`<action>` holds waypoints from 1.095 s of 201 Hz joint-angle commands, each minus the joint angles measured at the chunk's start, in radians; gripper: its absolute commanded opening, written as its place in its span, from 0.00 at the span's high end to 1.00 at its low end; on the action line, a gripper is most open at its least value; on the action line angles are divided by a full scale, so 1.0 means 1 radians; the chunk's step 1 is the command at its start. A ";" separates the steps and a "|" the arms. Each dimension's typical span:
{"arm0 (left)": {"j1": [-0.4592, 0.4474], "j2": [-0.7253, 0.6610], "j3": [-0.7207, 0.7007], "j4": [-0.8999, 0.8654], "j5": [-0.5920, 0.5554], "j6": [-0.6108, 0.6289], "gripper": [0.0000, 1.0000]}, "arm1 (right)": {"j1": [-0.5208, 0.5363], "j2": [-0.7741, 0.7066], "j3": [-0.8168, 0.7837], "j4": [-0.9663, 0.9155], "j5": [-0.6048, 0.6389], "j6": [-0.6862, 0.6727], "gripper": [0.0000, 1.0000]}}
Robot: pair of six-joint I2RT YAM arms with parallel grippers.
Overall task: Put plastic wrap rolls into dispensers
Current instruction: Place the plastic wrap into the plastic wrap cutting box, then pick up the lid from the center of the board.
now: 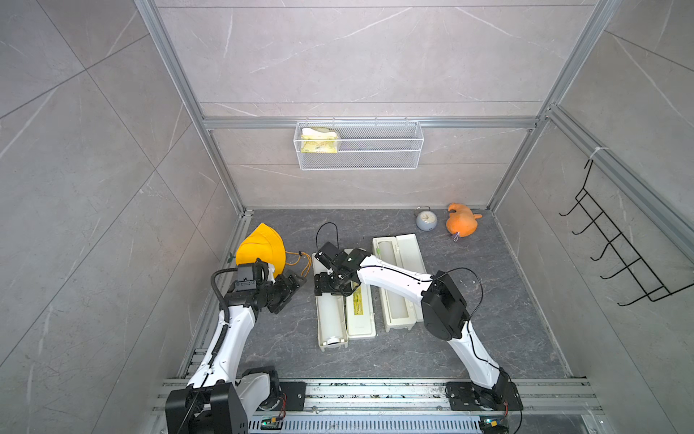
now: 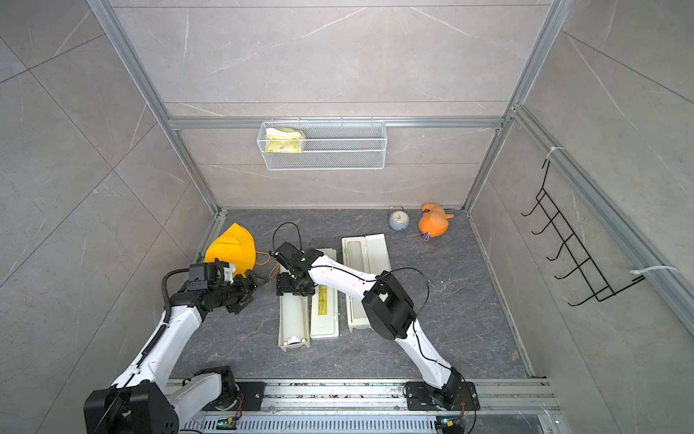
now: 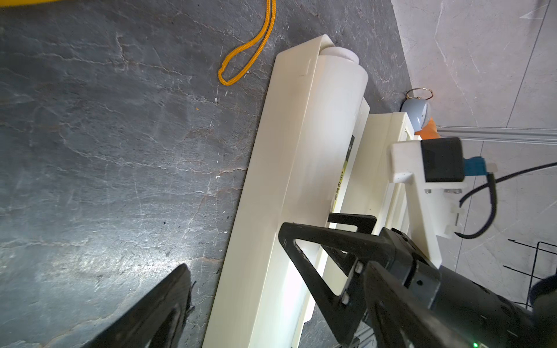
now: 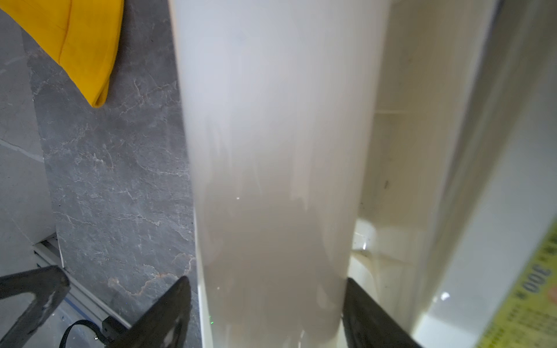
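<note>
Two cream dispensers lie open side by side on the dark table. The left dispenser (image 1: 322,335) has a yellow-labelled lid (image 1: 359,306), and a plastic wrap roll (image 1: 330,319) (image 3: 334,120) lies in its trough. My right gripper (image 1: 330,287) (image 4: 268,286) hangs over that trough's far half. It is open, with a finger on each side of the roll (image 4: 271,150). The right dispenser (image 1: 411,248) holds another roll (image 1: 396,306), partly hidden by my right arm. My left gripper (image 1: 291,289) (image 3: 277,271) hovers open and holding nothing, just left of the left dispenser.
A yellow hat (image 1: 261,248) with an orange cord (image 1: 306,263) lies at the left wall. A small clock (image 1: 426,220) and an orange plush toy (image 1: 462,221) sit at the back right. A wire basket (image 1: 358,144) hangs on the back wall, a black hook rack (image 1: 616,240) on the right wall.
</note>
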 commanded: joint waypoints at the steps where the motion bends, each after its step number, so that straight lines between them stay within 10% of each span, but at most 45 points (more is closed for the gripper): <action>1: 0.007 -0.013 -0.009 0.016 0.010 -0.004 0.09 | 0.008 -0.099 0.005 -0.003 0.058 -0.042 0.21; 220: 0.004 0.027 -0.085 0.114 0.046 -0.047 0.11 | -0.060 -0.124 -0.171 -0.088 0.375 -0.109 0.02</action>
